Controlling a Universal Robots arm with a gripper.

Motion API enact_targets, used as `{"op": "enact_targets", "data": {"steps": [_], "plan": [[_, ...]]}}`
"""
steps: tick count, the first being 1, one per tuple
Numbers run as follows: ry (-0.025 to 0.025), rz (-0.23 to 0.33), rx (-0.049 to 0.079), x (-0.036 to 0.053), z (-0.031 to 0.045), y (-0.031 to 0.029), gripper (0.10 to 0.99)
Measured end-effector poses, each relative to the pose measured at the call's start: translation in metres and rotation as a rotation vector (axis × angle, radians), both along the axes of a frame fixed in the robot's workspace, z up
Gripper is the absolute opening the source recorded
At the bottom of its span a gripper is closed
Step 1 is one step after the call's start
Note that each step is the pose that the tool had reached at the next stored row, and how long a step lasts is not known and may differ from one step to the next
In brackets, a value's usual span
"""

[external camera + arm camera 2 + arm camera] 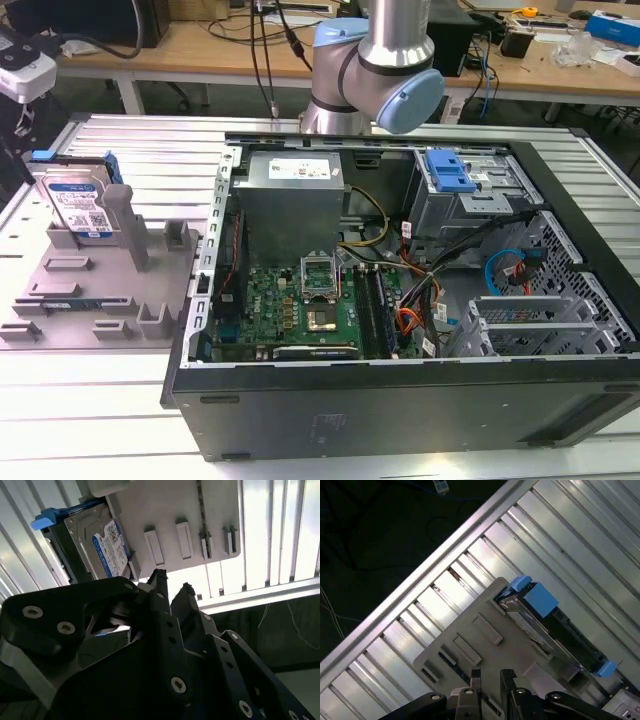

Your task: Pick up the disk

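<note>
The disk (84, 205) is a silver hard drive with a white-and-blue label and blue side rails. It stands on edge in a slot of the grey fixture plate (60, 290) at the exterior view's left. The disk's label (111, 547) faces the camera in the second wrist view, and the disk's upper edge (535, 625) with its blue rails appears in the first wrist view. My gripper (172, 586) (491, 674) hovers over the fixture plate, apart from the disk, with its black fingers close together and nothing between them.
An open black computer case (400, 300) lies to the exterior view's right of the fixture, with a motherboard, cables, a grey power supply box (292, 200) and a blue caddy (448, 170). The robot arm (380, 60) rises behind the case. The ribbed metal table's edge (410, 580) runs near the fixture.
</note>
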State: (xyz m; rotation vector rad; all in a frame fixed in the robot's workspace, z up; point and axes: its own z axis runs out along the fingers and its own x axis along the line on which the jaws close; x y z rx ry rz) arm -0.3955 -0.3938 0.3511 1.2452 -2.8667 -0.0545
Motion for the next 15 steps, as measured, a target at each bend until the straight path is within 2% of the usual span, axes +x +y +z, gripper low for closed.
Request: {"op": "enact_targets", "data": {"steps": [1, 3, 4, 5, 15], "plan": [[0.0, 0.017, 0.0, 0.0, 0.0, 0.0, 0.357], [0.0, 0.103, 0.0, 0.0, -0.0001, 0.0, 0.482], [0.0, 0.175, 0.0, 0.0, -0.0002, 0.0, 0.482], [0.0, 0.209, 0.0, 0.0, -0.0003, 0.0, 0.482], [-0.0005, 0.408, 0.0, 0.0, -0.0006, 0.0, 0.482]]}}
